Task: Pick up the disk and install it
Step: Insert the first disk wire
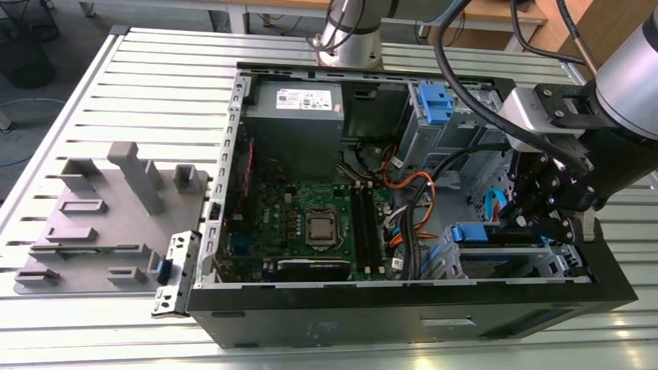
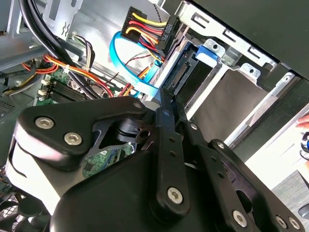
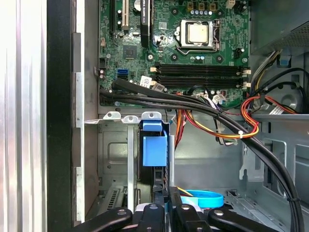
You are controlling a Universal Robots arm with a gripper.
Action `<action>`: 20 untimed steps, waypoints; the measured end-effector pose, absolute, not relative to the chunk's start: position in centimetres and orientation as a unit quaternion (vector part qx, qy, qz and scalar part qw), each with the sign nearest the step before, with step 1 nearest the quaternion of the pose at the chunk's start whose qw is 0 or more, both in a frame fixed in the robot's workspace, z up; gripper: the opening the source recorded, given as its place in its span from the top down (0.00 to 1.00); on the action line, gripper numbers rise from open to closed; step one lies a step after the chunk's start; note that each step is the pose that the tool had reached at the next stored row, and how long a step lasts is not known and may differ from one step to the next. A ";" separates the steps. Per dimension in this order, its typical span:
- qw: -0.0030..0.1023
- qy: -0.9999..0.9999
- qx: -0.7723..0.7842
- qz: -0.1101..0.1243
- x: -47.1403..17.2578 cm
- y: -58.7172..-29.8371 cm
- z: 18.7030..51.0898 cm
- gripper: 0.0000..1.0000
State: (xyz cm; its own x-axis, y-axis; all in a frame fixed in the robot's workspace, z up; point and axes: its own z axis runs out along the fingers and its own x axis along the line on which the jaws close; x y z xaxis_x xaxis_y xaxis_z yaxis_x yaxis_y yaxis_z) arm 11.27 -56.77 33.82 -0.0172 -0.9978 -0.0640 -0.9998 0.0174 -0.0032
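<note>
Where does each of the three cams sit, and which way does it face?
Exterior view: off the arm, high, looking down into the open computer case; shows the arm and gripper.
First wrist view: on the wrist, looking past the gripper onto the disk and motherboard.
Second wrist view: on the wrist, looking along the gripper toward the disk.
Shared: both wrist views show disk and blue cable.

Slatted metal table (image 1: 154,85) bears an open computer case (image 1: 340,317) and grey fixture (image 1: 111,202).
</note>
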 end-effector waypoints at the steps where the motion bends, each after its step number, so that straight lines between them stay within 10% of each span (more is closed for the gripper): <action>1: 0.024 0.713 -0.701 0.021 11.3 -56.8 33.8 0.84; 20: 0.024 0.713 -0.701 0.021 11.3 -56.8 33.5 0.84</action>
State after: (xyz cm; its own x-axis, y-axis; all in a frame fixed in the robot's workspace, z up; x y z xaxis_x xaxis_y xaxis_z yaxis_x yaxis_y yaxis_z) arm 11.27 -56.80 33.53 -0.0173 -0.9978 -0.0639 -0.9998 0.0175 -0.0032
